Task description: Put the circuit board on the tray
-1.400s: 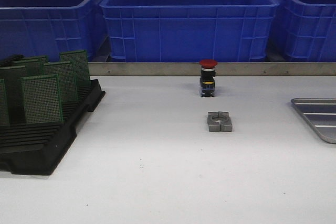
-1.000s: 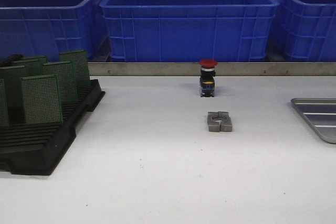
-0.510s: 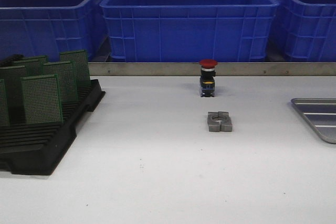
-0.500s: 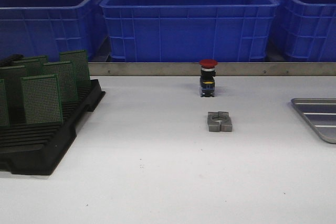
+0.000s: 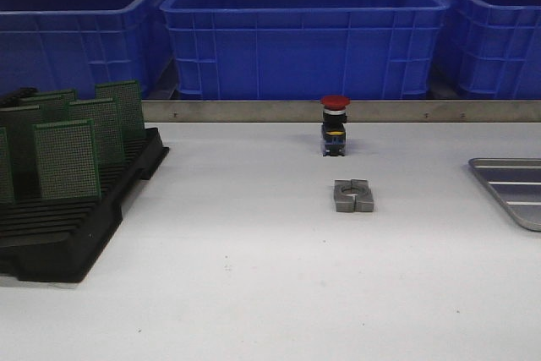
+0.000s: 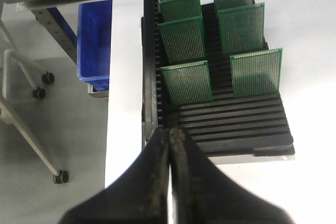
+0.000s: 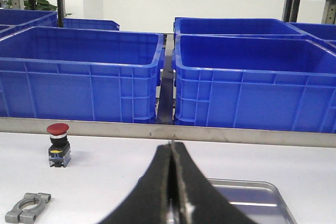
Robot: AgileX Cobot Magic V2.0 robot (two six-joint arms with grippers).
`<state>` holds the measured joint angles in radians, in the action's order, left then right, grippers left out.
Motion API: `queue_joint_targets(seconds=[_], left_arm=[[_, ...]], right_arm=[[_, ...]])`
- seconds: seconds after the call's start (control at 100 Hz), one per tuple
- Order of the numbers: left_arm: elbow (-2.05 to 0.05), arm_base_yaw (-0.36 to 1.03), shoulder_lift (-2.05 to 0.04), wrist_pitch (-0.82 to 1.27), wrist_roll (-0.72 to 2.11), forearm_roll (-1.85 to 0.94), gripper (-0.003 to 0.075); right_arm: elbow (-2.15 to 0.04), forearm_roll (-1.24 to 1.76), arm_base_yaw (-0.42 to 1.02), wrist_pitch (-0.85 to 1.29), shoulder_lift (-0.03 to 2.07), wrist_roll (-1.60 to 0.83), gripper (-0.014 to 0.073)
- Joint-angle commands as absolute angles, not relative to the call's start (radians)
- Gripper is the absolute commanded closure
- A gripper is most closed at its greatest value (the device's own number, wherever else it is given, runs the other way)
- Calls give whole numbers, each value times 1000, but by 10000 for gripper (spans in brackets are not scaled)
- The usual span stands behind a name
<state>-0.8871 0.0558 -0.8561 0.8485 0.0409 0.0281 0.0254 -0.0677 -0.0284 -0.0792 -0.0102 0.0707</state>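
Observation:
Several green circuit boards (image 5: 66,161) (image 6: 186,82) stand upright in a black slotted rack (image 5: 76,226) (image 6: 236,124) at the table's left. The silver tray (image 5: 516,188) (image 7: 252,198) lies at the right edge, nothing on the part that shows. My left gripper (image 6: 169,132) is shut and holds nothing; it hovers short of the rack's near end, by the table's left edge. My right gripper (image 7: 172,145) is shut and holds nothing, well above the table just short of the tray. Neither gripper shows in the front view.
A red-capped push button (image 5: 335,124) (image 7: 58,145) stands mid-table near the back rail. A grey metal clamp block (image 5: 353,195) (image 7: 29,206) lies in front of it. Big blue bins (image 5: 304,31) line the back behind a metal rail (image 5: 338,111).

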Motion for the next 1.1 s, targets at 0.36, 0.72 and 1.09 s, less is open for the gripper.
queue_joint_targets(seconds=[0.36, 0.72, 1.09], left_arm=[[-924, 52, -904, 798, 75, -19, 365], [-924, 52, -904, 725, 75, -40, 187], [-1137, 52, -1101, 776, 457, -161, 187]], right_arm=[[13, -66, -24, -151, -26, 70, 662], [13, -66, -24, -151, -26, 70, 662], [13, -66, -24, -151, -26, 70, 662]])
